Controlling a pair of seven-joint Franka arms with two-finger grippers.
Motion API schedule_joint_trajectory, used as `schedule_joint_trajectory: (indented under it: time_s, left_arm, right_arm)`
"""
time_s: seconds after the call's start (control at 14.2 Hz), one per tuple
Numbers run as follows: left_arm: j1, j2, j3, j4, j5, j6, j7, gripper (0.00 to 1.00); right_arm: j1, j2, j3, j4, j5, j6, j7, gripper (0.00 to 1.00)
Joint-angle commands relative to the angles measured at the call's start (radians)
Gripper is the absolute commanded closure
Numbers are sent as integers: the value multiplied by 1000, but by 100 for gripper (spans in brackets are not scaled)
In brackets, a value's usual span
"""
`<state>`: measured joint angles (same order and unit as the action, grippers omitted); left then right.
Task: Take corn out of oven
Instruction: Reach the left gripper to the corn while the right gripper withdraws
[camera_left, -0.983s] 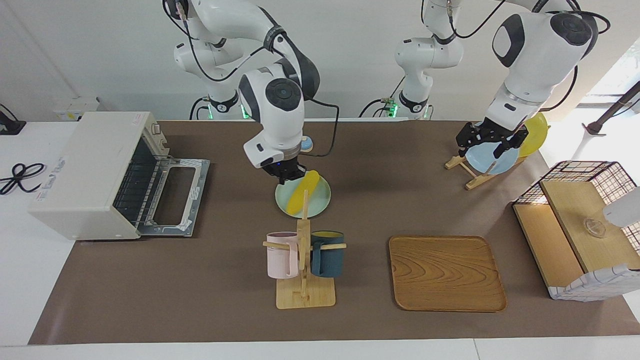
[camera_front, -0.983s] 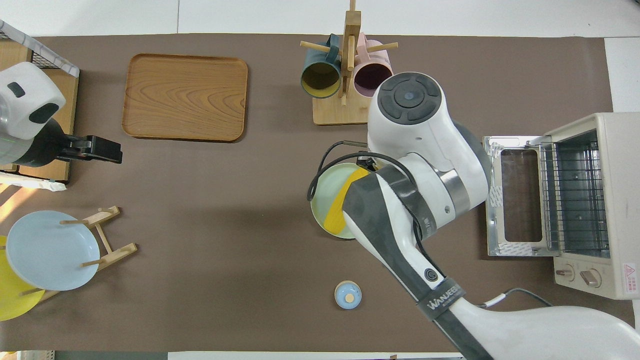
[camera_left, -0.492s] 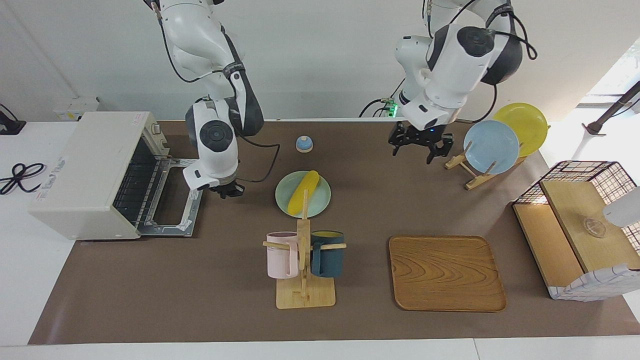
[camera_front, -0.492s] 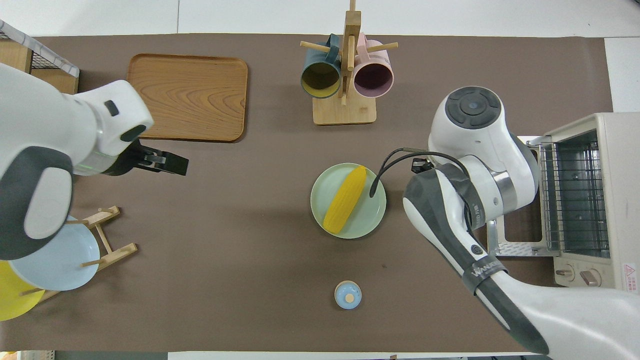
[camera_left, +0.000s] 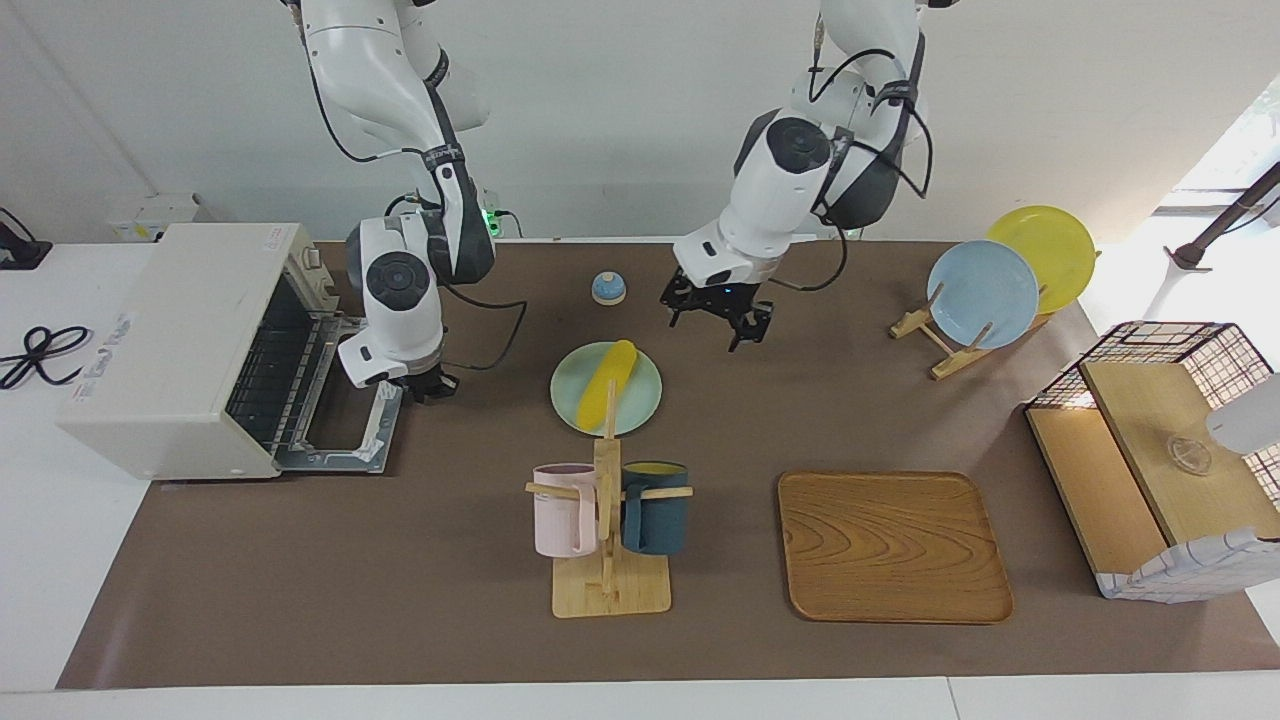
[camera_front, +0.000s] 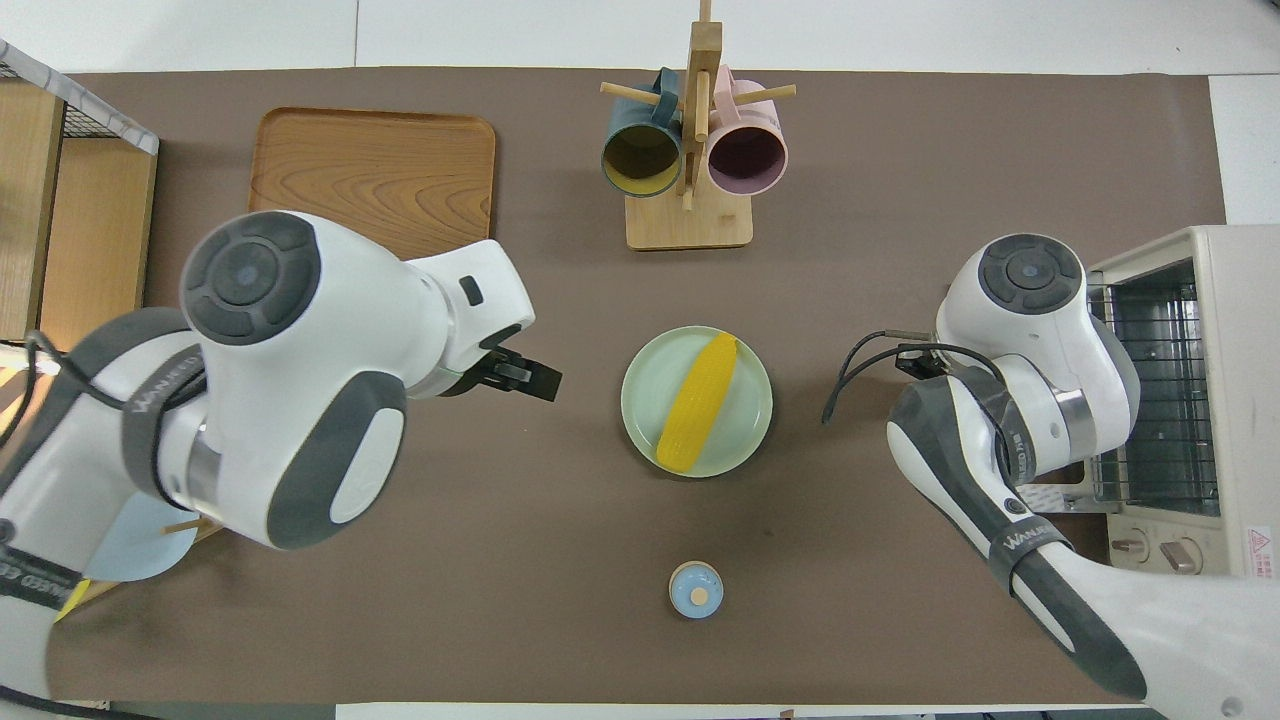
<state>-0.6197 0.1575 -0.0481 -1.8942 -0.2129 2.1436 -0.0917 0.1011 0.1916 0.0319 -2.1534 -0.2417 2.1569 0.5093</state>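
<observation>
Two arms, both on the move, so here's the rundown starting from the right arm's end of the worktop (camera_left: 400, 580).

The oven (camera_left: 170, 340) sits at that short edge with its door (camera_left: 345, 400) dropped flat and the rack looking bare. The right tool (camera_left: 432, 386) hangs low over the outer edge of that door. A second ago it was up above the corn, and it has since come down and pulled back toward the oven. I can't tell whether it's released or clenched now.

The corn (camera_left: 606, 384) lies loose on a pale green plate (camera_left: 640, 400), about midway between the short edges and a bit closer to the robots' edge. Nothing's touching it.

The left tool (camera_left: 718, 322) is over bare worktop just beside that plate, prongs spread and holding nothing. A second ago it was up by the plate stand at its own end.

My read: the corn is out, but the task is still going, with the left tool heading for the plate. The door being open isn't the only leftover.
</observation>
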Motion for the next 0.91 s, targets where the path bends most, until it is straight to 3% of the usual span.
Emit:
schedule_joint_trajectory:
  time_s: [0.0,0.14,0.35,0.49,0.84]
  left_arm:
    - [-69,72,19,20,-25,73,-8,0]
    - [-107,140,21,47,-25,130,-6,0]
    - [-118,267,19,190,-25,102,-10,0]
    - [-149,281,19,184,-26,110,-10,0]
    - [-160,304,19,159,-26,125,-10,0]
  right_arm:
    - [-53,-31,14,-31,-21,18,-86,100]
    - [-64,-31,14,-31,-22,11,-106,100]
    - [-64,-32,14,-29,-36,-5,-109,100]
    - [-63,-31,14,-7,-102,-46,-117,100]
    - [-106,-98,13,96,-114,-231,-311,100]
